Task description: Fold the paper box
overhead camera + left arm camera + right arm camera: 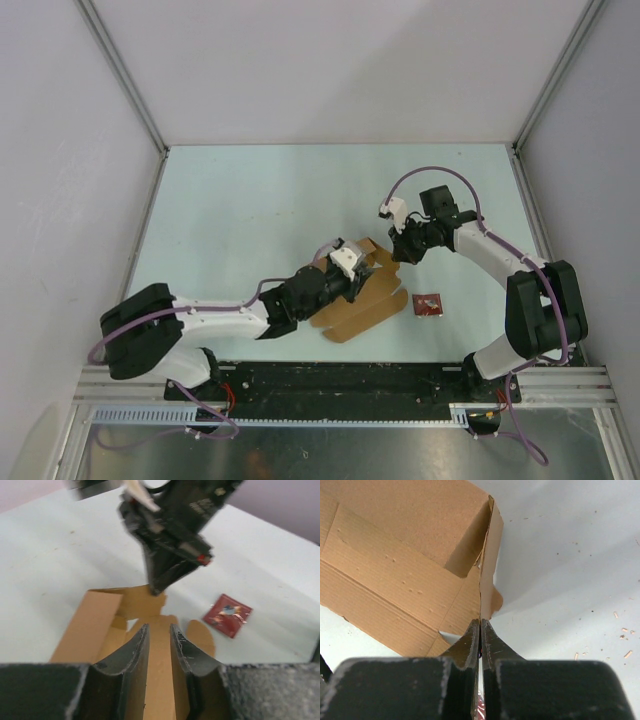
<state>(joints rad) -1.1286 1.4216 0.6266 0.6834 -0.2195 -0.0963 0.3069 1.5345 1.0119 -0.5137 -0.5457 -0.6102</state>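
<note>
The paper box (368, 302) is a brown cardboard sheet, partly folded, lying near the table's front middle. My left gripper (362, 270) hovers over its near-left part. In the left wrist view (159, 626) its jaws stand a narrow gap apart, with a cardboard panel (95, 625) showing between and below them. My right gripper (404, 250) is at the box's far right corner. In the right wrist view (480, 621) it is shut on the edge of an upright flap of the box (395, 565). The right gripper also shows in the left wrist view (159, 587).
A small red square packet (429, 303) lies on the pale table right of the box and also shows in the left wrist view (227, 615). White walls enclose the table on three sides. Small crumbs (622, 630) dot the surface.
</note>
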